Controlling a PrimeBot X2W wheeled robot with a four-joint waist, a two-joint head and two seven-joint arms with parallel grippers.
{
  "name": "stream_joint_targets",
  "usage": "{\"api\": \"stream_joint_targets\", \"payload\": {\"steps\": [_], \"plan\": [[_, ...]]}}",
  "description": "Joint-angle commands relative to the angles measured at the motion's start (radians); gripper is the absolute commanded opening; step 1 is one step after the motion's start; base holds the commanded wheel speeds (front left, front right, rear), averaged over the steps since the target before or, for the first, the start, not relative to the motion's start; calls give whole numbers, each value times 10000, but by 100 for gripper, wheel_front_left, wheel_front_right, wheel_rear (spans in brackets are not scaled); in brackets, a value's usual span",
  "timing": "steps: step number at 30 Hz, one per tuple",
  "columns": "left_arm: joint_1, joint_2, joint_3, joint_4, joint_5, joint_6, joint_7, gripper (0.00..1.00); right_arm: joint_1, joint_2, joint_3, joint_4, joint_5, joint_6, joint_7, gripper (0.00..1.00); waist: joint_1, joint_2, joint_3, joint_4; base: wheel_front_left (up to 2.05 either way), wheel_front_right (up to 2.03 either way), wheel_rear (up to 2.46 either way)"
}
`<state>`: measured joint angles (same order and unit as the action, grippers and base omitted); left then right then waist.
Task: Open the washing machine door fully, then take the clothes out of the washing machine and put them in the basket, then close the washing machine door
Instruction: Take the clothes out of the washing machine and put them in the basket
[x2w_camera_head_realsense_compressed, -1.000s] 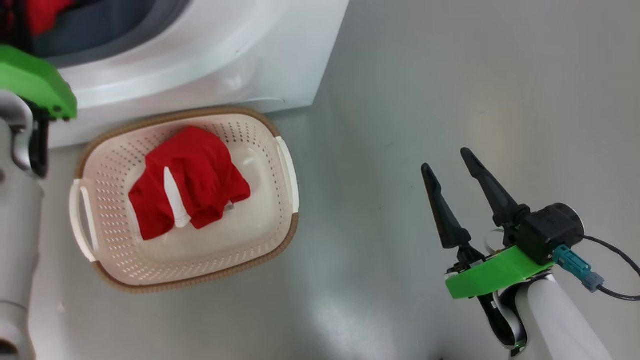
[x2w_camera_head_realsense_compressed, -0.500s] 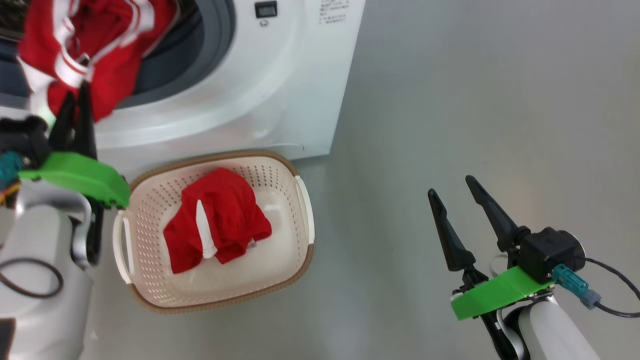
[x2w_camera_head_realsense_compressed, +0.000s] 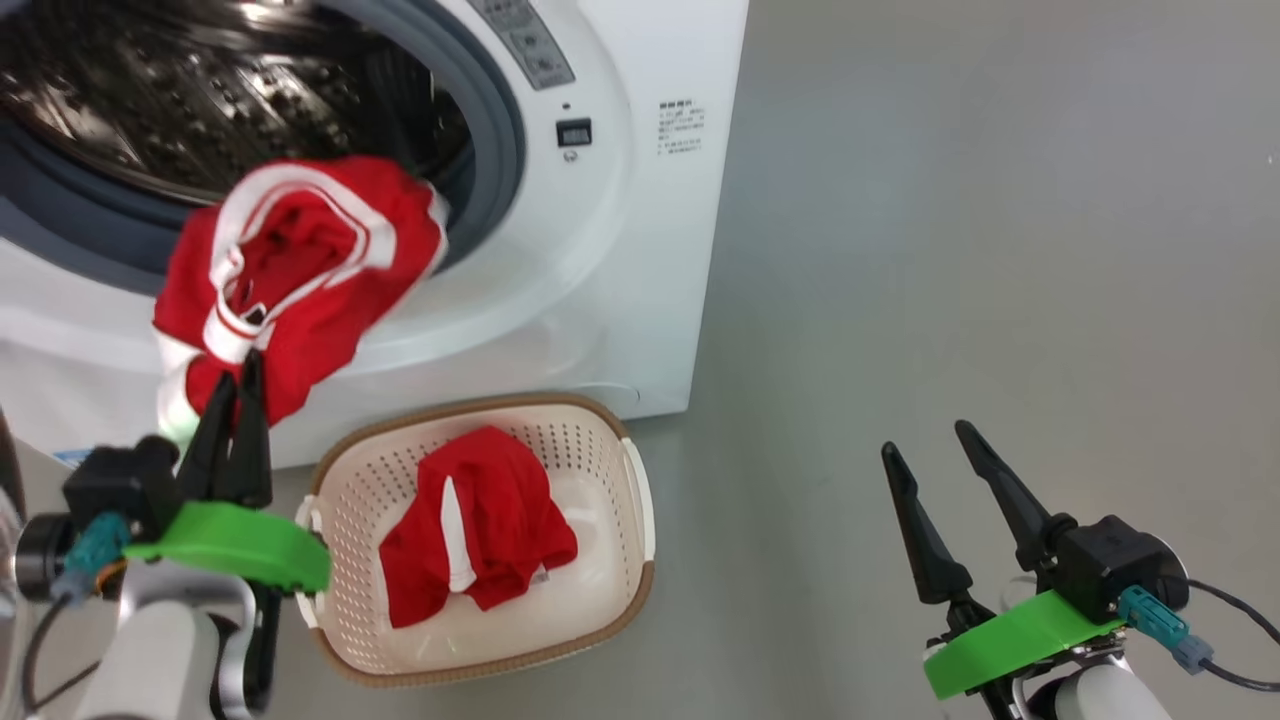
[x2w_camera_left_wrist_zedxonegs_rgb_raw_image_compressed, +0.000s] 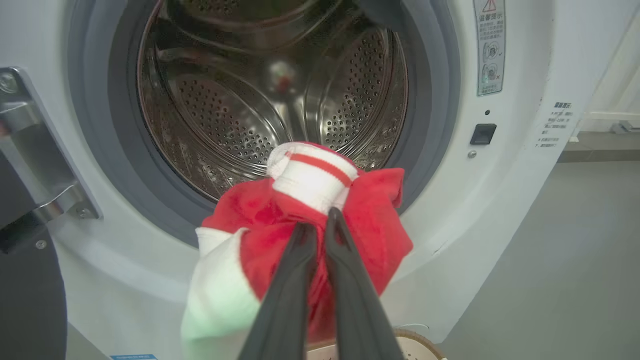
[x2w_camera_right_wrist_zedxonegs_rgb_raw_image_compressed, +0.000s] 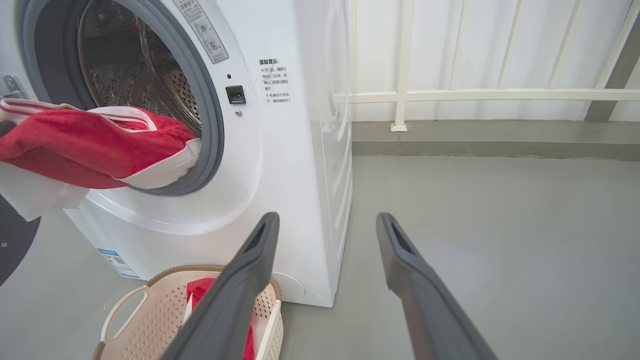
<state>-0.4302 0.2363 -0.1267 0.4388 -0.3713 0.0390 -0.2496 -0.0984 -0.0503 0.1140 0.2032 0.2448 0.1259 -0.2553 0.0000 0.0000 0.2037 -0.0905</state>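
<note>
**Second red garment at the drum's mouth, pinched in the left gripper**

Nearest the robot, the right gripper (x2w_camera_head_realsense_compressed: 925, 438) hangs over bare grey floor (x2w_camera_head_realsense_compressed: 950, 250) well to the right of the basket (x2w_camera_head_realsense_compressed: 600, 470). Its fingers are spread wide and empty, and it appears parked there to leave the working side free. The left gripper (x2w_camera_head_realsense_compressed: 238, 368) is pinched narrow on a red garment (x2w_camera_head_realsense_compressed: 300, 270) with white trim, gripping a lower fold so the rest bunches above the fingertips. The basket sits on the floor just in front of the washing machine (x2w_camera_head_realsense_compressed: 640, 250), below and slightly right of the opening. That is a sensible spot for a short drop, and one red piece (x2w_camera_head_realsense_compressed: 480, 530) already lies in it. The held garment is in front of the grey rubber ring (x2w_camera_head_realsense_compressed: 495, 130), above and left of the basket, not over it. Behind it the steel drum (x2w_camera_left_wrist_zedxonegs_rgb_raw_image_compressed: 225, 110) looks bare of anything else, though its lowest part is hidden by the cloth. At the left edge of the left wrist view a metal hinge (x2w_camera_left_wrist_zedxonegs_rgb_raw_image_compressed: 45, 170) and, below it, what looks like the dark washing machine door (x2w_camera_left_wrist_zedxonegs_rgb_raw_image_compressed: 25, 300) suggest it is swung wide. By that reading, the step in hand is carrying this piece to the basket; closing the door is not yet done.
</note>
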Motion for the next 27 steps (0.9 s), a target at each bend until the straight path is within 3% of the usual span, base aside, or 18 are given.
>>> {"api": "stream_joint_targets", "payload": {"steps": [1, 10, 14, 21, 27], "plan": [[123, 304, 425, -610, 13, 170, -121, 0, 48, 1, 184, -226, -56, 48, -65, 100, 0, 0, -443, 146, 0, 0, 0], [1865, -116, 784, -3268, 86, 599, -122, 0, 250, 1, 129, -191, -59, 48, -65, 100, 0, 0, -842, 275, 0, 0, 0], [2293, -282, 734, -3708, 129, 700, -122, 0, 276, 1, 120, -204, -50, 48, -65, 100, 0, 0, -846, 340, 0, 0, 0], [2563, -487, 645, -3538, 147, 684, -122, 0, 230, 1, 207, -241, -72, 48, -65, 100, 0, 0, -532, 378, 0, 0, 0], [2102, -862, 785, -2310, 30, 271, -122, 0, 87, 1, 243, -251, -117, 48, -65, 100, 0, 0, -52, 334, 0, 0, 0]]}}
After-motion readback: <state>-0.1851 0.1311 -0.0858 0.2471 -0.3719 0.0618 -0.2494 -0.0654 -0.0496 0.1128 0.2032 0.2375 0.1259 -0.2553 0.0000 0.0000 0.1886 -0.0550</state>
